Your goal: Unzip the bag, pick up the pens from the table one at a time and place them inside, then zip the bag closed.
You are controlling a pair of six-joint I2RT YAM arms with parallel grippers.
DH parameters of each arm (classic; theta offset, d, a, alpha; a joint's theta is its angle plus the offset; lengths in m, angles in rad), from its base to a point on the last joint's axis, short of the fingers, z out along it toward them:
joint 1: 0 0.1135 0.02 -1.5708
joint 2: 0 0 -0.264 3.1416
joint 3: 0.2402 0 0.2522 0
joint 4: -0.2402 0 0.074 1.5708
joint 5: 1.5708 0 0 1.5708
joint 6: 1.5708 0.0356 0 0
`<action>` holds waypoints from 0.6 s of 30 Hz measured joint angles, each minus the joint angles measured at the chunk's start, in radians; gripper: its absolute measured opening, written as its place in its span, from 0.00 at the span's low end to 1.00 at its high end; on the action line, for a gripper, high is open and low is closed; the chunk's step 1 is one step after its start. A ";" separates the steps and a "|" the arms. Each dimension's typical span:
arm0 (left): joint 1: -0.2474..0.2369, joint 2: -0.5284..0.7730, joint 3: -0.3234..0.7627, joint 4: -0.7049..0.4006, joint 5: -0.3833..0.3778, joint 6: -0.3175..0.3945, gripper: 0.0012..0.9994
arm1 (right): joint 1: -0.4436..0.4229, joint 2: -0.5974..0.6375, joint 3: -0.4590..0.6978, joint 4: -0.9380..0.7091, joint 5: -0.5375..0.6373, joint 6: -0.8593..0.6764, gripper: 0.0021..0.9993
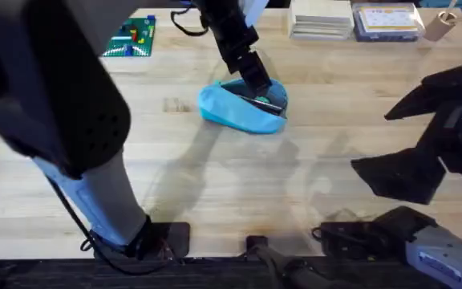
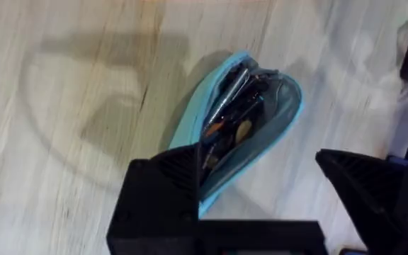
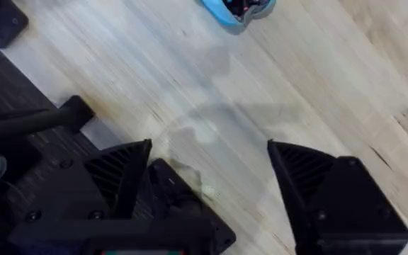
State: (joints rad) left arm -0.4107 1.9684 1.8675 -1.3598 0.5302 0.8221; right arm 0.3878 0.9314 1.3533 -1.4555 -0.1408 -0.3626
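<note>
Overhead view: the bag (image 1: 239,110) is seen far-centre on the table (image 1: 215,193), long axis running left-right, mouth gaping with the pens (image 2: 229,110) packed inside. The left gripper (image 1: 257,83) is placed at the bag's right end, arm stretched diagonally across the table; its fingers are spread, one at the bag's rim. The right gripper (image 3: 207,177) is held released, well apart at the near right. Zipping is judged the left arm's job.
</note>
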 joint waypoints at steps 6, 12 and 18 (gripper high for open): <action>0.000 -0.093 0.000 -0.005 -0.023 -0.068 1.00 | 0.000 0.000 0.000 0.000 0.000 0.000 1.00; 0.000 -0.188 0.000 -0.007 -0.026 -0.110 1.00 | 0.000 0.000 0.000 0.000 0.004 0.000 1.00; 0.000 -0.263 0.000 -0.027 -0.026 -0.128 1.00 | 0.000 0.000 0.000 0.000 0.006 0.000 1.00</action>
State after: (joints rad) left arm -0.4107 1.7052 1.8679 -1.3869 0.5046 0.6944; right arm 0.3878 0.9314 1.3533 -1.4555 -0.1345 -0.3626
